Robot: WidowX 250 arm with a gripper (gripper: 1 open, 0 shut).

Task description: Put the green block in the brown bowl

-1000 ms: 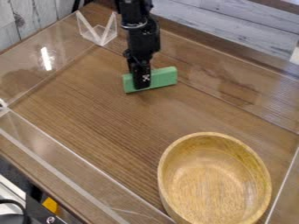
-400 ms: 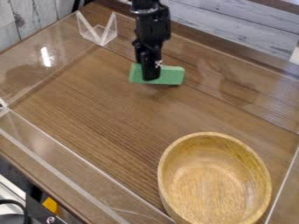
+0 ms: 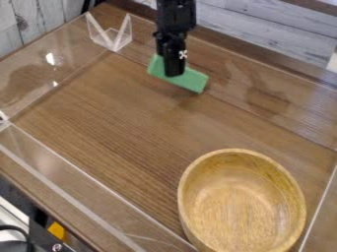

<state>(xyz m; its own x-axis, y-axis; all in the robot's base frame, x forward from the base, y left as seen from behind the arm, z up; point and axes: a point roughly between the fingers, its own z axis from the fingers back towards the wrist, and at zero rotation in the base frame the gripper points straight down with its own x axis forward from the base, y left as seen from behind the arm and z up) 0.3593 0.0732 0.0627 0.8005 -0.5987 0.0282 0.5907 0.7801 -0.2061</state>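
The green block [image 3: 188, 79] is a small flat bright green piece hanging tilted just above the wooden table, in the upper middle of the view. My black gripper [image 3: 170, 67] comes down from above and is shut on the green block's left part, hiding some of it. The brown bowl [image 3: 242, 203] is a wide, shallow light wooden bowl with a thick rim. It sits empty at the lower right, well away from the gripper.
Clear plastic walls [image 3: 59, 59] fence the wooden table [image 3: 118, 128] on the left, the back and the near side. A clear folded stand [image 3: 110, 31] is at the back left, close to the arm. White planks run behind the back wall.
The gripper has lifted the green block off the table and carried it up and away toward the back. The block now tilts. The bowl has not moved.
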